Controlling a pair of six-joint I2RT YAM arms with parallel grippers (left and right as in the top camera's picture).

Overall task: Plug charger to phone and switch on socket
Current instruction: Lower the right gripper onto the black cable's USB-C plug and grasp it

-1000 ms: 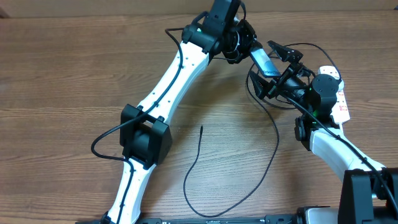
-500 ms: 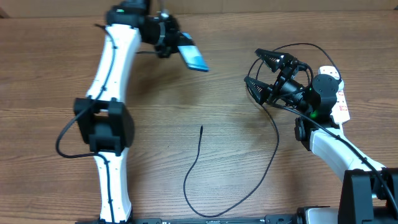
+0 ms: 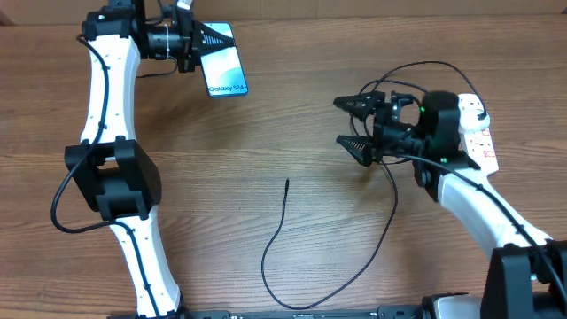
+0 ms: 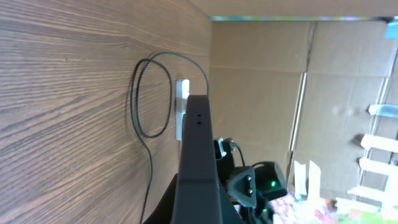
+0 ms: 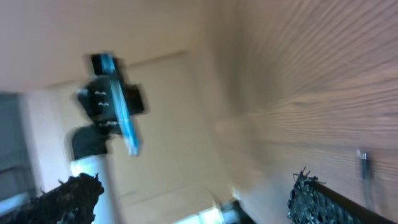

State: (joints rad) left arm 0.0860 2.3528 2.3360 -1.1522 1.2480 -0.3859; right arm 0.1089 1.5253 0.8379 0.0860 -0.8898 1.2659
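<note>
Left fingers (image 3: 202,38) gripped the phone (image 3: 225,67) at the counter (image 3: 266,133) far edge, well apart from the socket (image 3: 476,135); right fingers (image 3: 356,104) gaped open beside the socket.

Overhead: looking straight down on the phone (image 3: 224,66); left wrist: hugging its edge; right wrist: facing it from afar.

The teal-screened phone (image 3: 225,68) faces up at far left, the thin black charger (image 3: 264,261) curves loosely in the middle, and the white socket (image 3: 481,142) lies far right.
</note>
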